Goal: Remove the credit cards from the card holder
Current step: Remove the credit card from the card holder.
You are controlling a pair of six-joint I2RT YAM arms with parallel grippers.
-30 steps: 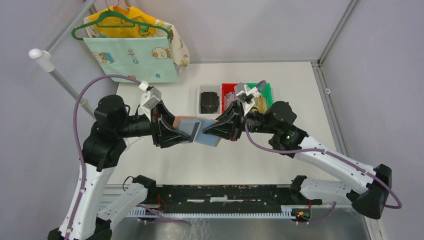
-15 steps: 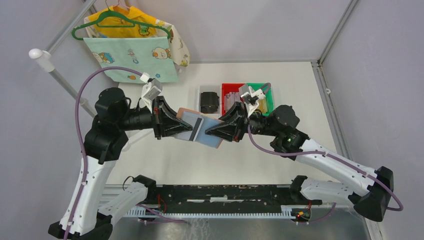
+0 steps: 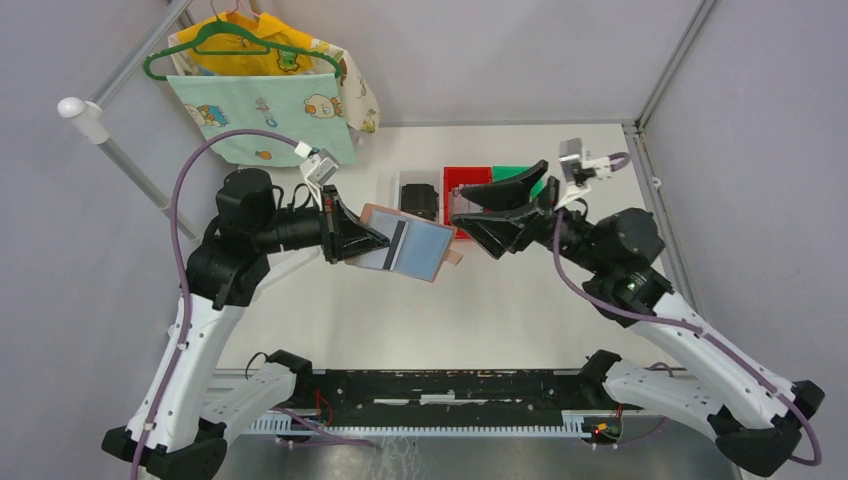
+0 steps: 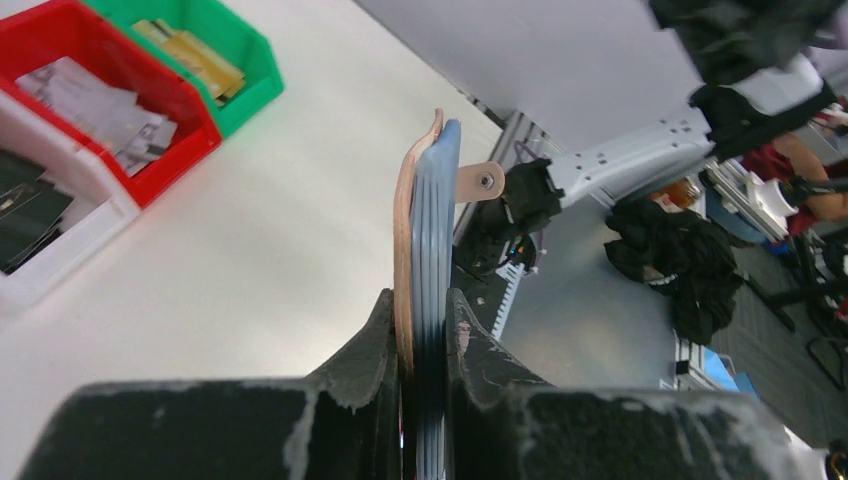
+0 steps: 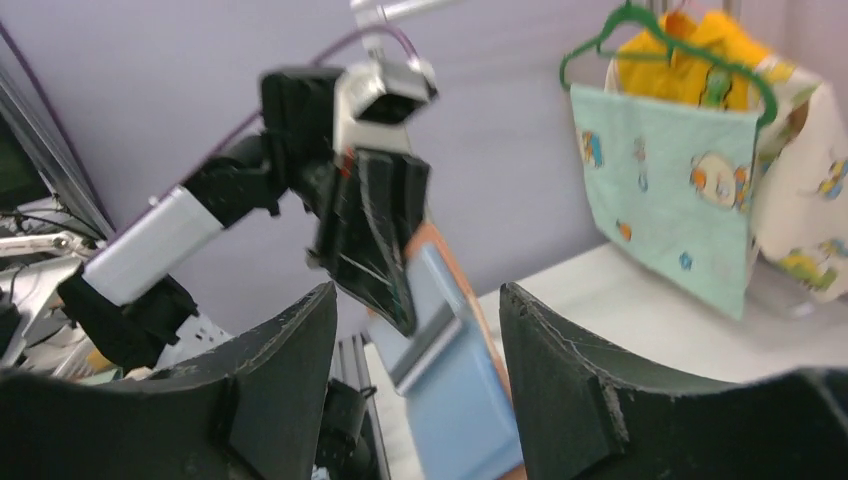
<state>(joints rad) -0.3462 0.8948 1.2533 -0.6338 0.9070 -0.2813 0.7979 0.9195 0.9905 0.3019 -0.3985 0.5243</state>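
The card holder (image 3: pixel 432 250), pinkish-tan outside and blue-grey inside, hangs in the air over the middle of the table. My left gripper (image 3: pixel 372 243) is shut on its left end. A bluish credit card (image 3: pixel 392 248) with a dark stripe lies against its inside. In the left wrist view the card holder (image 4: pixel 403 220) stands edge-on between the fingers, with thin bluish card edges (image 4: pixel 435 230) beside it and the closure tab (image 4: pixel 481 181) sticking out. My right gripper (image 3: pixel 463 214) is open, just right of the holder and not touching it. The right wrist view shows the holder (image 5: pixel 450 390) beyond the open right gripper (image 5: pixel 415 315).
At the back of the table stand a white bin holding a black blocky item (image 3: pixel 418 203), a red bin (image 3: pixel 462 178) with papers and a green bin (image 3: pixel 527 176) with golden-tan items. Children's clothes on a green hanger (image 3: pixel 262 95) hang at the back left.
My right gripper let go of the card holder, opened and drew back to the right. My left gripper closed on the holder and now carries it alone, shifted slightly back.
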